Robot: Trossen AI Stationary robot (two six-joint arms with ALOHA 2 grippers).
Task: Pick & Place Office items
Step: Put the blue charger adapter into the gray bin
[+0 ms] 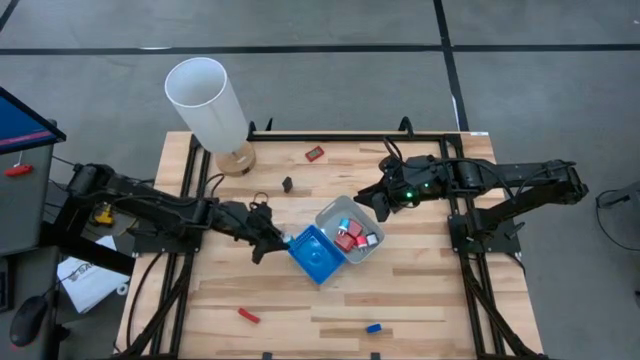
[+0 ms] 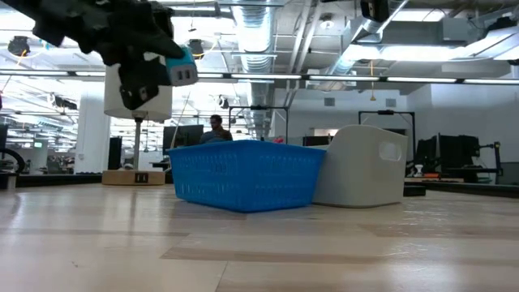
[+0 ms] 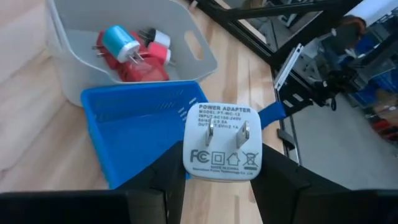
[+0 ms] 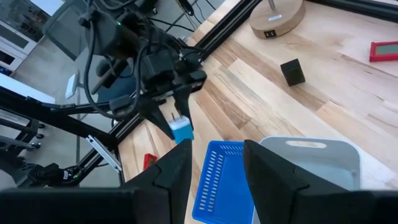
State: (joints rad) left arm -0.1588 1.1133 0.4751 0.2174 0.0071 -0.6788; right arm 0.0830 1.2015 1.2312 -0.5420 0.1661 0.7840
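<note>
The left end effector, pinching a white-and-blue power adapter, hovers just short of the blue tray, so the carry is under way; next, advance over it and release.

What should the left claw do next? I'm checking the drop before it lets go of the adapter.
Probably carry it a little farther over the blue tray before releasing. The left claw grips the white and blue power adapter near the tray's edge rather than above its middle. The right claw waits open by the grey tray.
</note>
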